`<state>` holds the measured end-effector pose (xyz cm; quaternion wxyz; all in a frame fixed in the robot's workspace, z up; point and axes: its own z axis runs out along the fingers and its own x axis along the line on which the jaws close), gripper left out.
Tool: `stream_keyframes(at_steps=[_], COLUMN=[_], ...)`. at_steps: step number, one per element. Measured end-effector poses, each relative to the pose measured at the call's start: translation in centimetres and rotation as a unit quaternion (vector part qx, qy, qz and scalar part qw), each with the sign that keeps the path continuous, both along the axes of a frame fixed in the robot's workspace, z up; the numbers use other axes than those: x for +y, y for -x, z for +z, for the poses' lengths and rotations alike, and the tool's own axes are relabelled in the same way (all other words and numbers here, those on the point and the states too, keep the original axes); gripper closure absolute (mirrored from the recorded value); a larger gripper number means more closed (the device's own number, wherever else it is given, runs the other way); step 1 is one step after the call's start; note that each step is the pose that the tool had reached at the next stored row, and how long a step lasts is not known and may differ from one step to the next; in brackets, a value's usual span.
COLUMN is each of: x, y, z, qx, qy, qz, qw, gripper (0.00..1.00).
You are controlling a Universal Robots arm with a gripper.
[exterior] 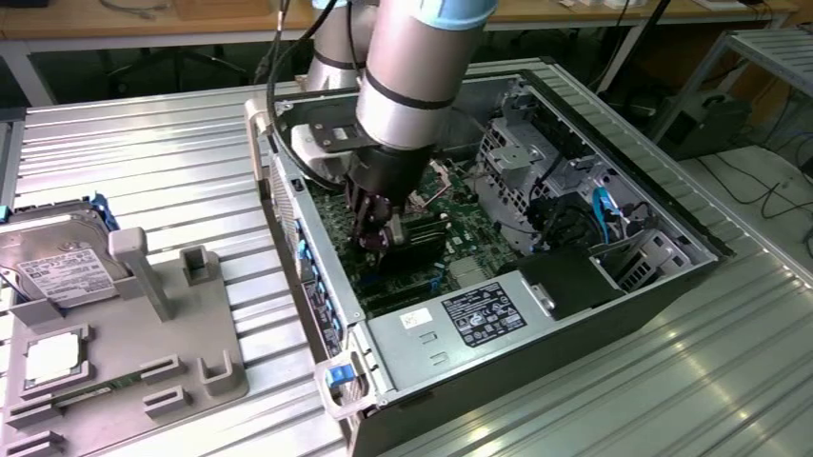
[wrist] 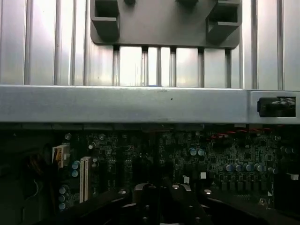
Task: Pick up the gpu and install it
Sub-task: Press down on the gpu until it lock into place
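Observation:
The gpu [exterior: 417,249] stands on edge inside the open computer case, a dark card with a silver end, low over the green motherboard [exterior: 447,202]. My gripper [exterior: 377,231] reaches down into the case from above and is shut on the gpu's upper edge. In the wrist view my dark fingertips [wrist: 151,197] sit close together over the motherboard [wrist: 211,154], with a long dark shape running out to both sides beneath them. The card's lower edge and the slot under it are hidden.
The case's metal side wall [wrist: 122,103] runs close beside the gripper. A power supply [exterior: 489,314] and a drive cage [exterior: 534,162] crowd the case. On the exterior view's left, a grey parts holder [exterior: 140,371] carries a hard drive [exterior: 57,262].

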<state>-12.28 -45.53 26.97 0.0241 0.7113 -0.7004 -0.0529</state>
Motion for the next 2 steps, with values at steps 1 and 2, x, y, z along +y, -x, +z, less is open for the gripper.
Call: stream_keyframes(at_steps=[1, 2], x=[0.02, 0.02], y=[0.00, 0.00], z=[0.68, 0.87], qx=[-0.0003, -0.0004], qy=[-0.0004, -0.0004], qz=[0.000, 0.000], qw=[1.0000, 1.0000], gripper=[0.89, 0.89])
